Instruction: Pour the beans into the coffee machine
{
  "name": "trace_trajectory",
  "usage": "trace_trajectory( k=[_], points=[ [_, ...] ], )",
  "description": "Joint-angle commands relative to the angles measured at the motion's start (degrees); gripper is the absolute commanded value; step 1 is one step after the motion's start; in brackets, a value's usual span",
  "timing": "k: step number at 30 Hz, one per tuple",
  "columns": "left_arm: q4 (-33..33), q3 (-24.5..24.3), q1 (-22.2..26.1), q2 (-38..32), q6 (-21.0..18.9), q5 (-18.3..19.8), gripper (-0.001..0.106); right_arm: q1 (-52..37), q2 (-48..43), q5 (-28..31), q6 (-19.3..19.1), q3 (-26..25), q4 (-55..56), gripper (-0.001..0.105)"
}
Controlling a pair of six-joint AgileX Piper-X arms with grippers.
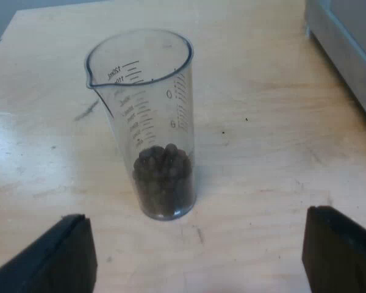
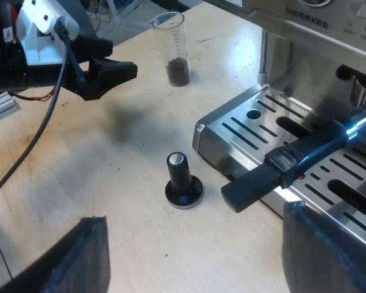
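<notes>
The clear, upright measuring glass [image 1: 143, 110] of dark beans [image 1: 163, 177] stood ahead of the left gripper [image 1: 195, 217], left of centre between its wide-spread black fingers [image 1: 55, 259].

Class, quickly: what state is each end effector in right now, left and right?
Left end effector: open, holding nothing; the measuring glass stands ahead, not touched.
Right end effector: open, holding nothing.

Lab setting, plywood bench [image 1: 274, 159], espresso machine [image 2: 280, 79]
</notes>
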Motion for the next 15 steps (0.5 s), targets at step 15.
trace_trajectory(
  k=[15],
  points=[
    [-18.5,-0.9,-0.2,17.4,-6.7,0.2,0.08,0.0,-0.5,-0.2,-0.4,-0.5,-0.4,0.062]
  ],
)
